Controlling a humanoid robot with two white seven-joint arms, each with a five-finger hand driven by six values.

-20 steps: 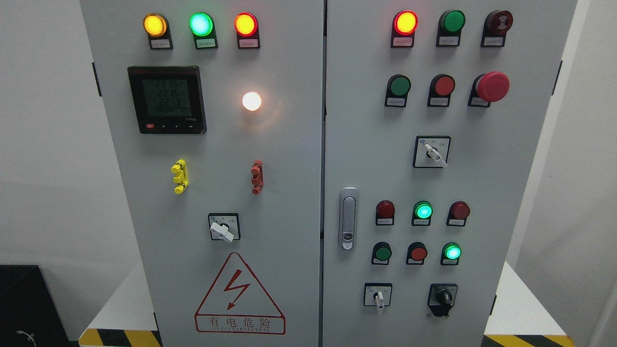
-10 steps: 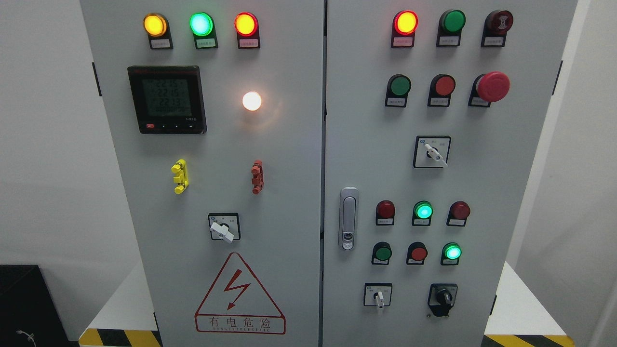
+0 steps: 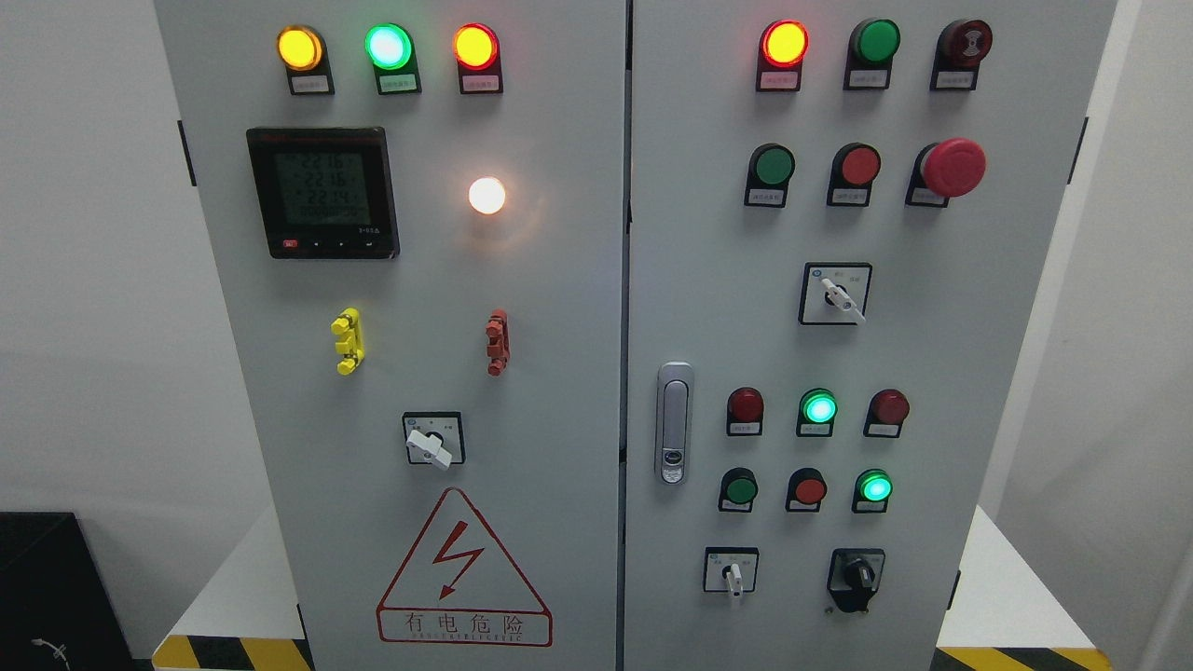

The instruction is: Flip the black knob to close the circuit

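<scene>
**A:** What are you seeing change against the frame half a second back?

**B:** Almost nothing is moving. The digital meter [image 3: 322, 192] is flickering to slightly different digits; every lamp is glowing as before, and the black knob [image 3: 855, 580] is sitting exactly where it was, at the lower right of the right door [image 3: 932, 335], its pointer aiming down and a little left.

**A:** And your hands?

**B:** Neither hand is showing in the head view, so you are not getting any reading on whether the fingers are wide, narrow or holding something.

**A:** What are you finding around the knob?

**B:** Just left of it a small white selector switch [image 3: 732, 570] is pointing down. Above it a lit green lamp [image 3: 874, 487] is glowing beside a red button [image 3: 807, 489] and a dark green button [image 3: 740, 488]. The door handle [image 3: 673, 422] is standing further left, near the seam. On the left door [image 3: 559, 308] a warning triangle [image 3: 463, 570] is sitting below another white switch [image 3: 431, 442].

**A:** Anything blocking you?

**B:** Nothing is lying in front of the knob.
</scene>
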